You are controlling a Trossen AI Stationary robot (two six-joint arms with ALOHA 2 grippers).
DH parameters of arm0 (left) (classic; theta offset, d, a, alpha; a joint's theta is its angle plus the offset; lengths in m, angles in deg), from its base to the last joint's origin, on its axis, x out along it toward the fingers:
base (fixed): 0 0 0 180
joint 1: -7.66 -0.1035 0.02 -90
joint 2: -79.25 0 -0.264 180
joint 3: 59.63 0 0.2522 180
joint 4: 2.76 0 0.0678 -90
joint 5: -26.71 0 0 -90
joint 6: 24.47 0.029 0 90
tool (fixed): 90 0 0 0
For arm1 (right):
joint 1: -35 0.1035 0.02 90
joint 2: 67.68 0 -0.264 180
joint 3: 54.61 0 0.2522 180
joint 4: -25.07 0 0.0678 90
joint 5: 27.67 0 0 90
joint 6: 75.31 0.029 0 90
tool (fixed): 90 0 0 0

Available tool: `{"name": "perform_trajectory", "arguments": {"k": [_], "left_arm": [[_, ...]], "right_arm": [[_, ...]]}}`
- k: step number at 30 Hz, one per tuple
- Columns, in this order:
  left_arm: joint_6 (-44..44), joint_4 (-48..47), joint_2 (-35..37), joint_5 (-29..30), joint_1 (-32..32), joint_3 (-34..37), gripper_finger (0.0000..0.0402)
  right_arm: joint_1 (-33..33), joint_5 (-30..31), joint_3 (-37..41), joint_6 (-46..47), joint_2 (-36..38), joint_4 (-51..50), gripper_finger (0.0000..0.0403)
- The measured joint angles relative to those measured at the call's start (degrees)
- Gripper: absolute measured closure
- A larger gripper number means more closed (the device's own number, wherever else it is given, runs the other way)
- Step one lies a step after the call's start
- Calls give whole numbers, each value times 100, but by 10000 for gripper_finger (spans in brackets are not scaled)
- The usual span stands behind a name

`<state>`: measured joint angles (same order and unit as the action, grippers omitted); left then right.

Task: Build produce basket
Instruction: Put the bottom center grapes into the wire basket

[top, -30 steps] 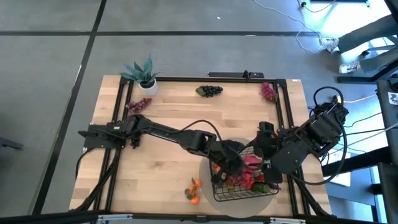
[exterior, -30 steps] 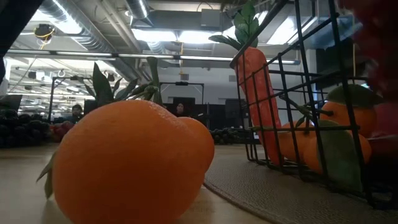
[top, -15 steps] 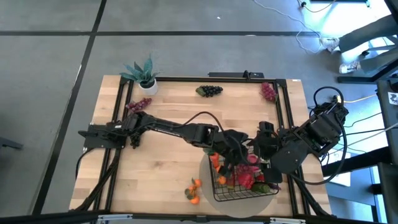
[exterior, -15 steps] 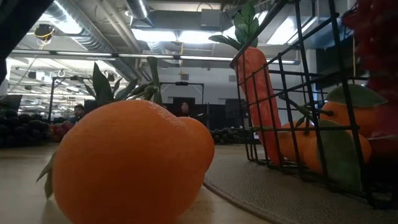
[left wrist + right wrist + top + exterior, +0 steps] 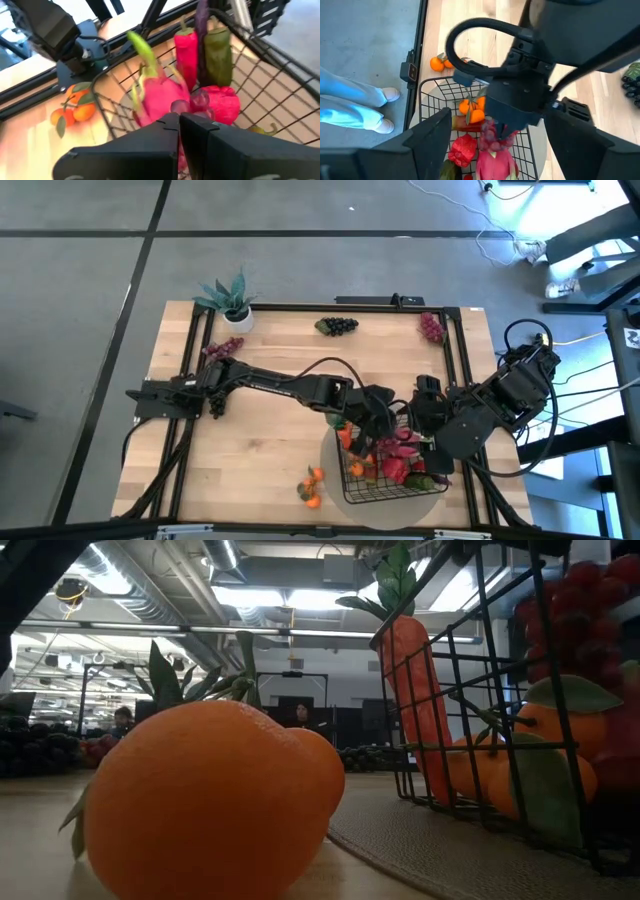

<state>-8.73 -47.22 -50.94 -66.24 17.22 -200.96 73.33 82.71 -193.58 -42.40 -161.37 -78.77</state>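
The black wire basket [image 5: 347, 483] stands on a round grey mat near the table's near edge. Inside lie a pink dragon fruit [image 5: 160, 95], a red pepper [image 5: 186, 47], a green pepper [image 5: 218, 50], small oranges [image 5: 472, 110] and an upright carrot [image 5: 415, 700] leaning in a corner. My left gripper [image 5: 378, 432] hangs over the basket, shut on a reddish-purple grape bunch [image 5: 492, 136]. My right gripper [image 5: 502, 145] waits open at the basket's right side, above the produce. My left gripper pinches the grape bunch between its two fingers, which come from above and point down. Only a few grapes [image 5: 192, 99] show just past the fingertips [image 5: 170, 125]. The bunch hangs below the fingers inside the basket, over the dragon fruit; whether it rests on it I cannot tell.
A few small oranges [image 5: 312, 485] lie on the table left of the basket, large in the low view [image 5: 210, 800]. Dark grapes [image 5: 338, 326] and red grapes [image 5: 432, 327] sit at the far edge, purple grapes [image 5: 222, 348] and a potted plant [image 5: 232, 295] at the far left.
My left gripper has shifted a little toward the basket's far rim. The grape bunch it carries has shifted between the basket's wire walls, as the low view shows. My right arm has kept still.
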Motion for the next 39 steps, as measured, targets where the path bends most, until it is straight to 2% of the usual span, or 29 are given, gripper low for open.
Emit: {"name": "perform_trajectory", "arguments": {"k": [19, 32, 39], "left_arm": [[-163, -40, -216, 86, -57, -7, 401], [-209, -38, -251, 565, -65, 2, 401], [-213, -17, -251, 565, -65, 2, 365]], "right_arm": [[0, 0, -2, 136, -2, 15, 104], [-2, 9, -7, 137, -2, 11, 104], [-2, 9, -7, 136, -2, 11, 104]]}}
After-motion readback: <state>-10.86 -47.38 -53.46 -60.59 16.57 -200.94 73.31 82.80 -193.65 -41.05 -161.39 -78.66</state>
